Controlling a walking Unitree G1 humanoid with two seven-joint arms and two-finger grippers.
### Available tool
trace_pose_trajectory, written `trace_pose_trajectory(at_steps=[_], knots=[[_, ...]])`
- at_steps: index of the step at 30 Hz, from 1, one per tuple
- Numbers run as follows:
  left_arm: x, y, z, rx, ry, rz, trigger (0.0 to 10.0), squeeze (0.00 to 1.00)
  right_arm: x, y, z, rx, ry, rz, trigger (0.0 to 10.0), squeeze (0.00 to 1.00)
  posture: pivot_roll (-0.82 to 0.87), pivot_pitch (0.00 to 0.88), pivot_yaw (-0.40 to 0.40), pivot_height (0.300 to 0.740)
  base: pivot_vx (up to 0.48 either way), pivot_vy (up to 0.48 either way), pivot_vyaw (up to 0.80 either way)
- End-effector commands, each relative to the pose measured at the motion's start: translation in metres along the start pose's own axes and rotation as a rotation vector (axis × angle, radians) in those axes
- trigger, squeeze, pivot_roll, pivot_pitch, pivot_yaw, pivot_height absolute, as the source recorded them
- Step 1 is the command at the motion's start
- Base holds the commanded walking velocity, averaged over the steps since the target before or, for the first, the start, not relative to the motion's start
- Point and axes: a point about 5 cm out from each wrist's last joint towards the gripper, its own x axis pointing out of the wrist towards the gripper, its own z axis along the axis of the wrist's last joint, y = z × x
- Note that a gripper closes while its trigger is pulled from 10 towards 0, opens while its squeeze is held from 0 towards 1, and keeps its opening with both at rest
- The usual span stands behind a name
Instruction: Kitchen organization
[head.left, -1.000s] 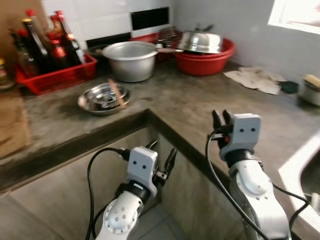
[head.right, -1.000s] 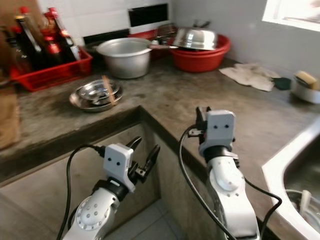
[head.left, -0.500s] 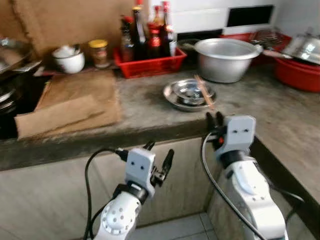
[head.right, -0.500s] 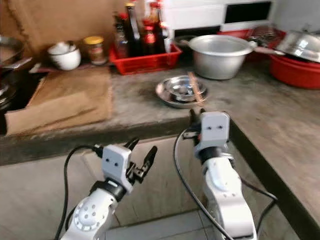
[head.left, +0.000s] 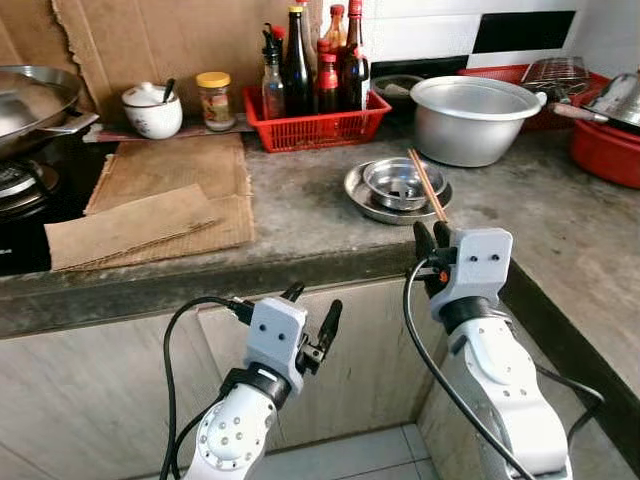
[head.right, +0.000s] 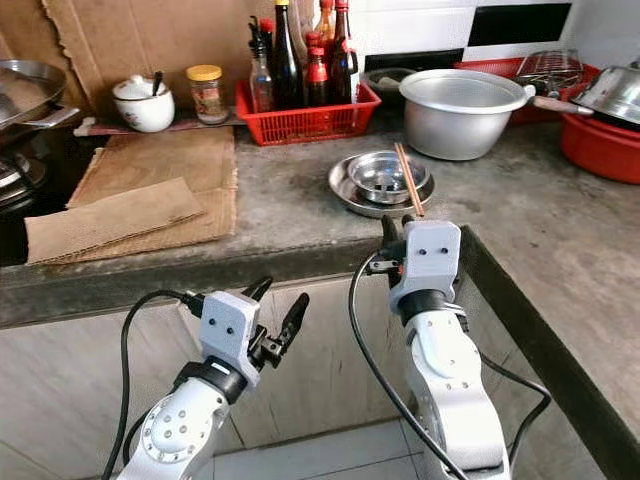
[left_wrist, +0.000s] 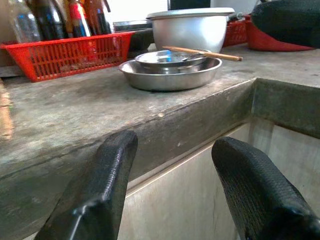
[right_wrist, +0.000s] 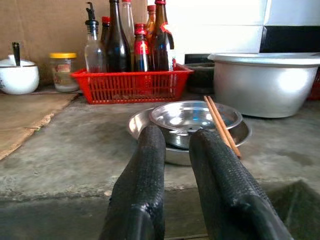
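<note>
On the concrete counter (head.left: 300, 215), a pair of chopsticks (head.left: 427, 186) lies across two nested steel bowls (head.left: 398, 188), just beyond the right gripper (head.left: 428, 240), which hovers at the counter's edge with its fingers nearly together and empty. Lower down, the left gripper (head.left: 312, 318) hangs spread open before the cabinet front. The robot seems to be lining up on the bowls, so the next move likely calls for parting the right fingers and reaching forward.
</note>
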Motion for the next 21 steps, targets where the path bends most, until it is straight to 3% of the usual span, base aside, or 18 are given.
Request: trace_pose_trajectory(at_steps=[1,11,19,20,21], knots=[[0.0,-0.002,0.003,0.0,-0.009,-0.002,10.0,0.0,0.002,-0.002,0.001,0.002,0.005,-0.002,10.0,0.0,0.17,0.059,-0.036,0.74,0.337,-0.337,0.0],[0.0,0.001,0.003,-0.014,-0.007,0.033,10.0,0.0,0.005,-0.002,0.002,0.0,0.0,0.003,10.0,0.0,0.17,0.072,-0.041,0.74,0.065,0.0,0.0],[-0.001,0.0,0.003,-0.02,-0.003,0.041,10.0,0.0,0.017,0.0,0.008,0.0,-0.03,0.027,10.0,0.0,0.17,0.085,-0.047,0.74,0.0,0.0,0.0],[-0.001,0.0,0.003,-0.022,-0.004,0.039,10.0,0.0,0.018,0.0,0.009,-0.003,-0.035,0.028,10.0,0.82,0.17,0.085,-0.047,0.74,0.0,0.0,0.0],[-0.001,-0.001,0.003,-0.023,-0.004,0.038,10.0,0.0,0.019,0.0,0.009,-0.005,-0.037,0.028,10.0,0.82,0.17,0.085,-0.047,0.74,0.0,0.0,0.0]])
